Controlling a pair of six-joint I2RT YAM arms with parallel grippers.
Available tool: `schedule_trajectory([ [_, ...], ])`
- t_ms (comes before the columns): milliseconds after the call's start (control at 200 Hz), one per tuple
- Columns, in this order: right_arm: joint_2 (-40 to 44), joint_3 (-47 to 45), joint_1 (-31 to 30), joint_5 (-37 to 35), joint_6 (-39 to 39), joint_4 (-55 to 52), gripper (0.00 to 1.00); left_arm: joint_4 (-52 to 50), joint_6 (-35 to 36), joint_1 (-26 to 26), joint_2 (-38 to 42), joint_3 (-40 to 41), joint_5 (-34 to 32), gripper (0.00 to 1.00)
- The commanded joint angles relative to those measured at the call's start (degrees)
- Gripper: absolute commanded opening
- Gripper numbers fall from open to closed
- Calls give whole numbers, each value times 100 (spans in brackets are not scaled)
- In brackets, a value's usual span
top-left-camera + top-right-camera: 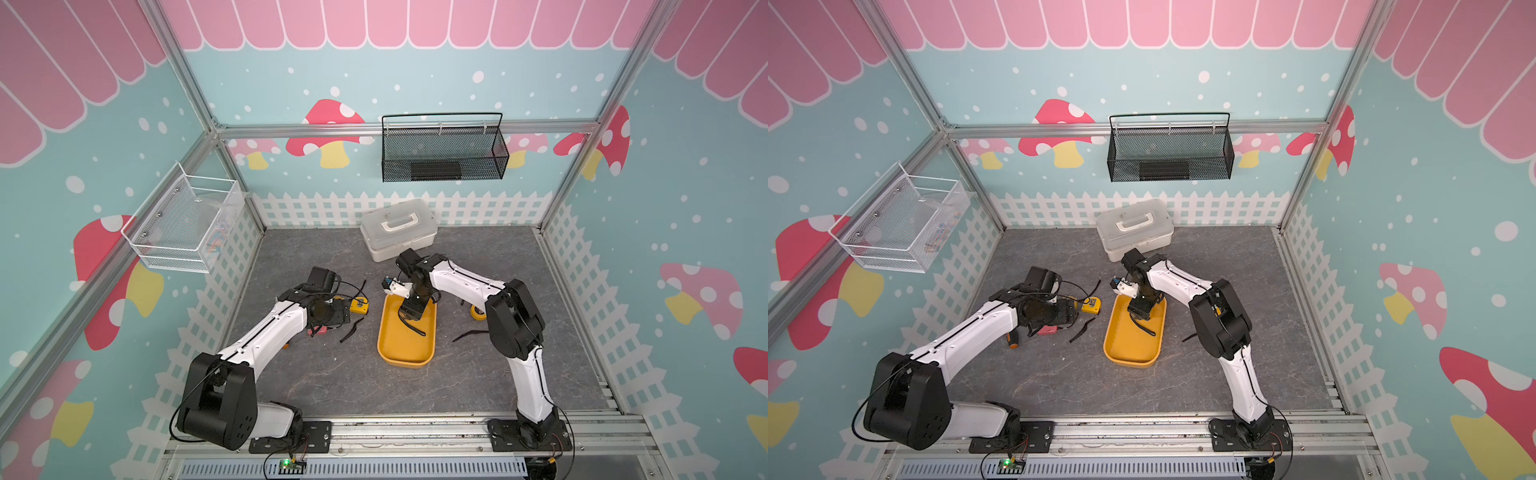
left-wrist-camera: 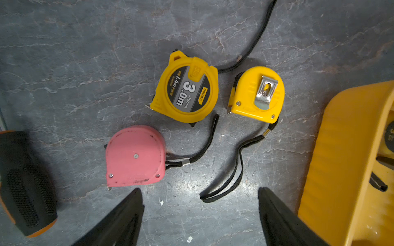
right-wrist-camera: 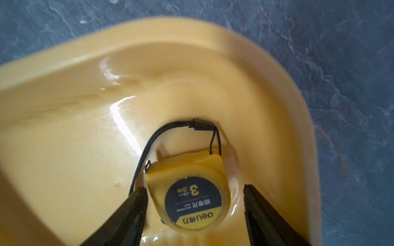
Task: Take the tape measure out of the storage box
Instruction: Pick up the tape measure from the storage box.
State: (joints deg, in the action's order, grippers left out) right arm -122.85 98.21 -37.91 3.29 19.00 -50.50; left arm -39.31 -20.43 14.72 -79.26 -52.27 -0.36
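While beside storage box, yellow tape

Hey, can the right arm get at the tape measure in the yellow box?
Probably yes. The right claw straddles the tape measure inside the lidless box; nothing covers it, and only its strap trails beside it.

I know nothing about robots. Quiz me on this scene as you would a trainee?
1. True or false: the yellow round-labelled tape measure lies inside the orange-yellow plastic oblong tub.
2. Fill in: the jaws standing on either side of it belong to the ____ arm.
3. In the left wrist view, how many tape measures lie on the grey stone-pattern floor?
Key: 1 true; 2 right arm; 3 three, namely the yellow labelled one, the yellow clip-backed one and the pink one.
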Motion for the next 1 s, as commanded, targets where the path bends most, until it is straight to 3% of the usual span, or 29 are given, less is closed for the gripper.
schedule_trajectory([
  [0,-152,24,4,92,28,8,68,50,-54,22,131,68,44,85],
  [565,-174,-249,11,111,72,109,63,49,-66,23,131,85,37,85],
  [725,-150,-248,10,143,67,110,55,46,-60,22,122,94,36,85],
  [996,336,-287,4,271,-32,216,50,46,-59,28,162,104,23,85],
])
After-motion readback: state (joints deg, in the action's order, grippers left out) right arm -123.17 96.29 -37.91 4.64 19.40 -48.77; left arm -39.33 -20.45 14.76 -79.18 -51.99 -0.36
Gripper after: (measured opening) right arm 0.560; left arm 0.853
